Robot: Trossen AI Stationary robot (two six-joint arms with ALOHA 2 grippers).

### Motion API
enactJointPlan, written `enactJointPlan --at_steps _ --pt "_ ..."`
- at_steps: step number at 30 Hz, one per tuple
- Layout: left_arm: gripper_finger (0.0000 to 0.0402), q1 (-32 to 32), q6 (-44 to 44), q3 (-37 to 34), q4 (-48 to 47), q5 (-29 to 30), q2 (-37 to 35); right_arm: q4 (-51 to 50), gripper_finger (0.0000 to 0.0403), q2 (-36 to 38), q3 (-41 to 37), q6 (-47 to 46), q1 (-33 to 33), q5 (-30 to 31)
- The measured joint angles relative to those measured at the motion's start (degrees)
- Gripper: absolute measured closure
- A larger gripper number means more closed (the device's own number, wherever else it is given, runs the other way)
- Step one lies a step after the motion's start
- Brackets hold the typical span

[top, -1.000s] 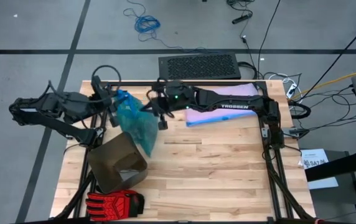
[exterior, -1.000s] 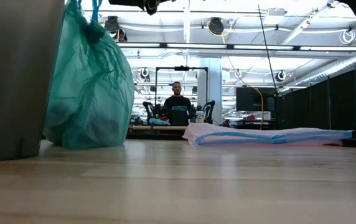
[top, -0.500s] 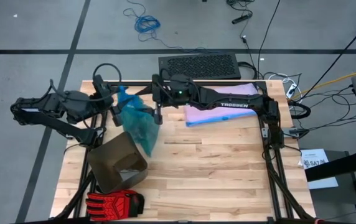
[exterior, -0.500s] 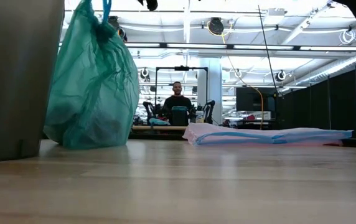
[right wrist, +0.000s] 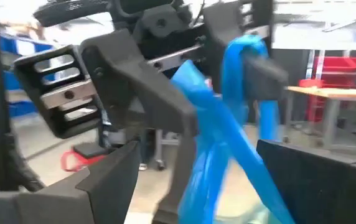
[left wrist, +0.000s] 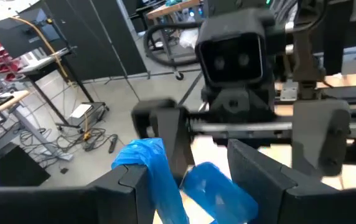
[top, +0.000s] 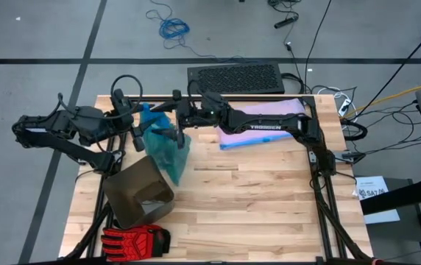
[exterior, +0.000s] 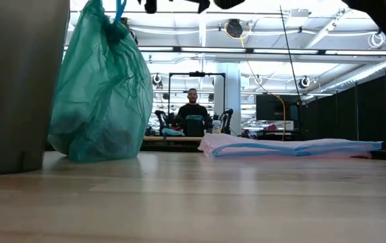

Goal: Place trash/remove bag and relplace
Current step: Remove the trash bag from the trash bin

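Note:
The teal-green bag stands on its bottom on the table's far left, next to the grey-brown bin. Its blue drawstring loops rise from its gathered top. My left gripper is open at the loops, coming from the left. My right gripper faces it from the right, open, with the blue loops running between its spread fingers; I cannot tell if they touch. The trash is hidden. My left gripper has one blue drawstring loop hooked over the tip of one open finger, seen too from the other side. The fingers lie about level, coming from the table's left. The loop hangs down to the bag, whose bottom rests on the table.
A folded pale lilac bag with a blue rim lies at the far right. A red-and-black glove lies at the near left corner. The bin stands close beside the bag. Bare wood spreads over the middle and near right.
My right gripper has opened, letting go of the bag's top. It has tipped up from slanting down to about level and gone a little toward the far edge. The bag's upper part has sagged slightly toward the right; its bottom has stayed on the table.

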State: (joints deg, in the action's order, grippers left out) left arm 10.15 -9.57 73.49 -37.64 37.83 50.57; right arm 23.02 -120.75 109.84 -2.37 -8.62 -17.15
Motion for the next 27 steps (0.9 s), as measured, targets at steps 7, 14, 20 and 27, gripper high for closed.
enactJointPlan --at_steps 7,14,20,27 --pt "0.0221 0.0 -0.4 0.0 3.5 -3.2 0.0 6.8 0.0118 -3.1 0.0 -4.0 -0.3 0.7" --pt "0.0221 0.0 -1.8 0.1 7.5 -7.7 0.0 9.9 0.0229 -3.6 0.0 -3.3 -0.3 3.3" --pt "0.0221 0.0 -1.9 0.1 9.4 -8.0 0.7 8.9 0.0380 -3.6 0.0 -0.2 -0.4 5.3" --pt "0.0221 0.0 -1.7 0.1 9.2 -7.4 0.0 5.2 0.0401 -3.6 0.0 0.7 -2.1 8.2"
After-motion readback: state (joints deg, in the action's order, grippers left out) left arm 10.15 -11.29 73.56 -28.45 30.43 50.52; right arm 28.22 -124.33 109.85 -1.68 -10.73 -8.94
